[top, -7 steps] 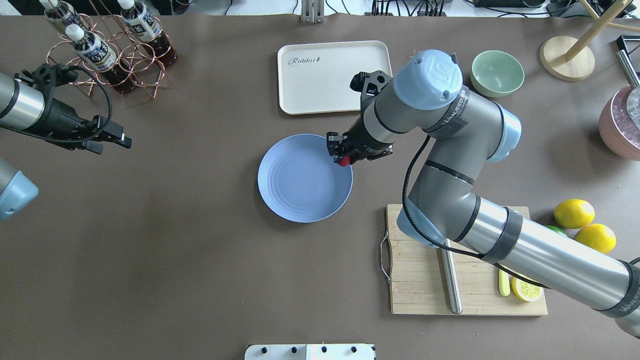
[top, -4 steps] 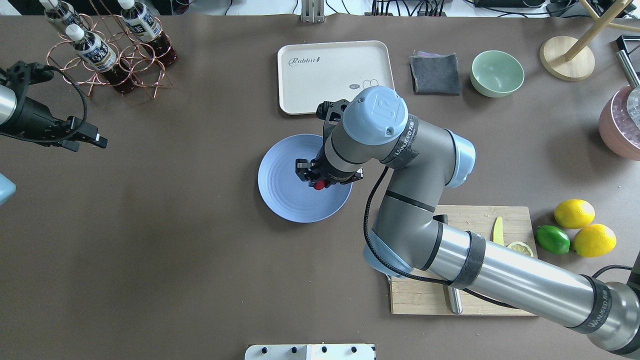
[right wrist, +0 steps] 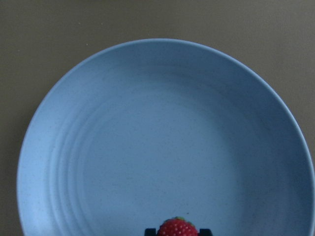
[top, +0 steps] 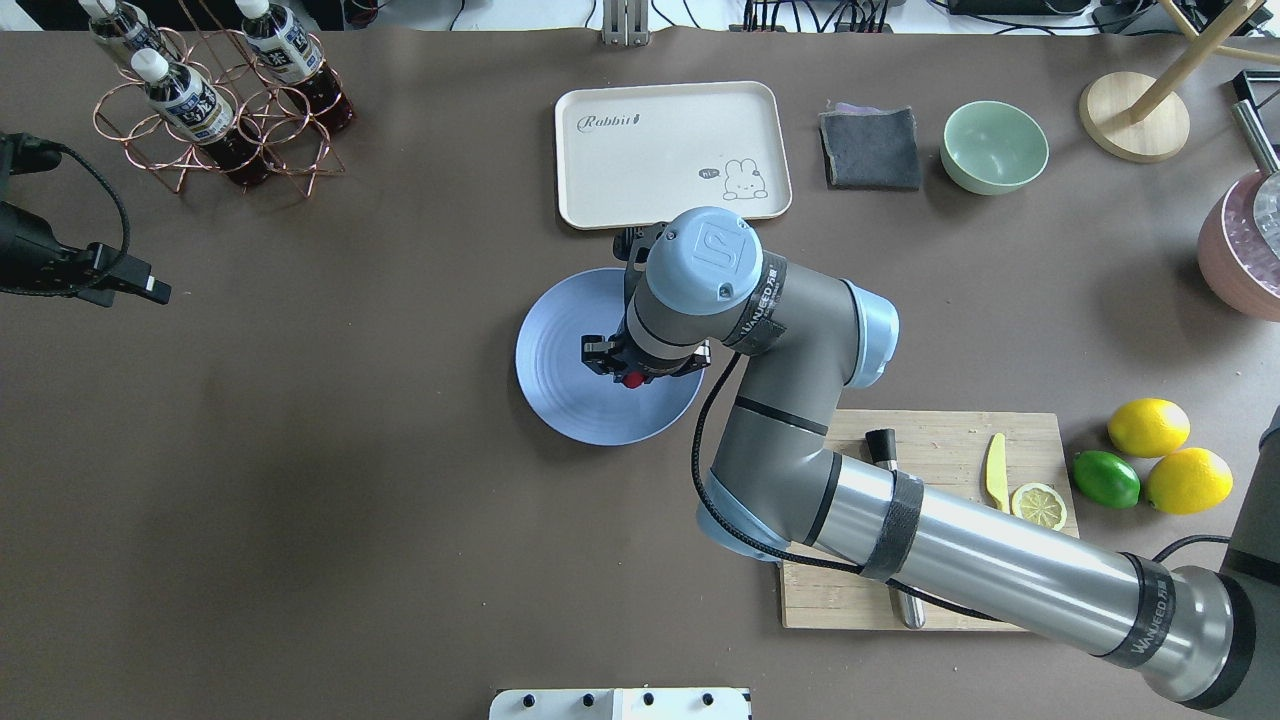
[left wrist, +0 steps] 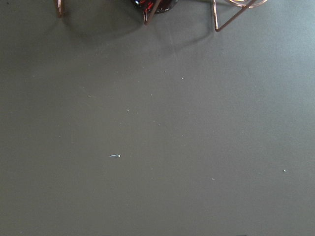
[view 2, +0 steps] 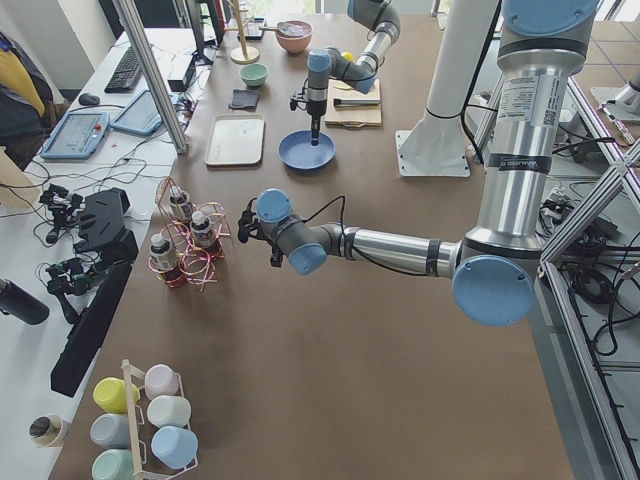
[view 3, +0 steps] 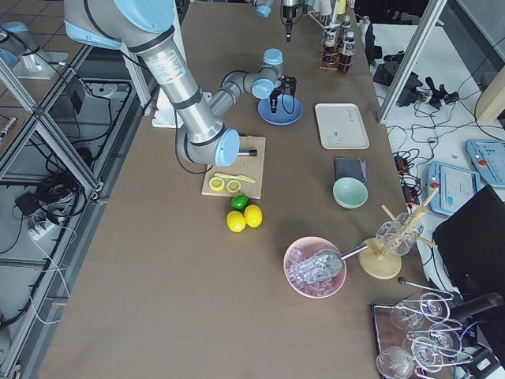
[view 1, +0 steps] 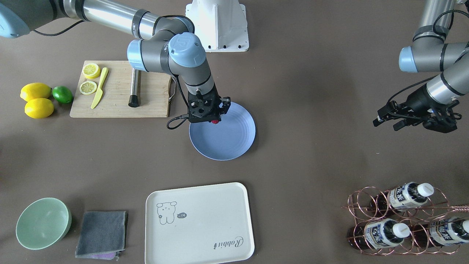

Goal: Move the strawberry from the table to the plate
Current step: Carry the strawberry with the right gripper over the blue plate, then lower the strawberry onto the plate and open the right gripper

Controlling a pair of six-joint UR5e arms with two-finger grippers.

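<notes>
Small red strawberry point(right wrist: 177, 228), bumpy, seed-speckled, green-tipped.

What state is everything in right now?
Strawberry: gripped in right jaws, over plate.
Right gripper: shut on strawberry.
Left gripper: open, empty.
Plate: nothing lying on it.
Bowl: empty.
Tray: empty.
Bottles: capped.
</notes>
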